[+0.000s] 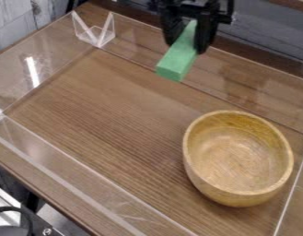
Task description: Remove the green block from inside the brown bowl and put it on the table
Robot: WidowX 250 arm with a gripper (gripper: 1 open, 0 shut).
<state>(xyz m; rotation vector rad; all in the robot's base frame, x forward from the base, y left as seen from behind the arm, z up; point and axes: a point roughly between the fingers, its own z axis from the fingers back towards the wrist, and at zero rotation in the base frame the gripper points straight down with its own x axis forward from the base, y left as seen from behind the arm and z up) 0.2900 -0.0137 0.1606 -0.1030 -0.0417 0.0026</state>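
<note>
Green block [180,58] hung in the air in the single camera view I had, clamped at its upper end between the dark fingers of my gripper [194,35] near the top edge of the picture. From where I watched, the block tilted, its lower end pointing down and to the left, with nothing under it but bare table [104,120]; it touched neither the wood nor the bowl. My gripper pointed downward, its jaws closed against the block's sides, and the arm above it ran out of the frame. Brown bowl [238,157] sat at the lower right of the tabletop, well apart from the block, and its pale inside lay bare so that I could see the grain on its floor. Clear acrylic walls [30,69] edged the table on the left and along the back, and a small clear folded stand [95,29] stood at the far left corner.
</note>
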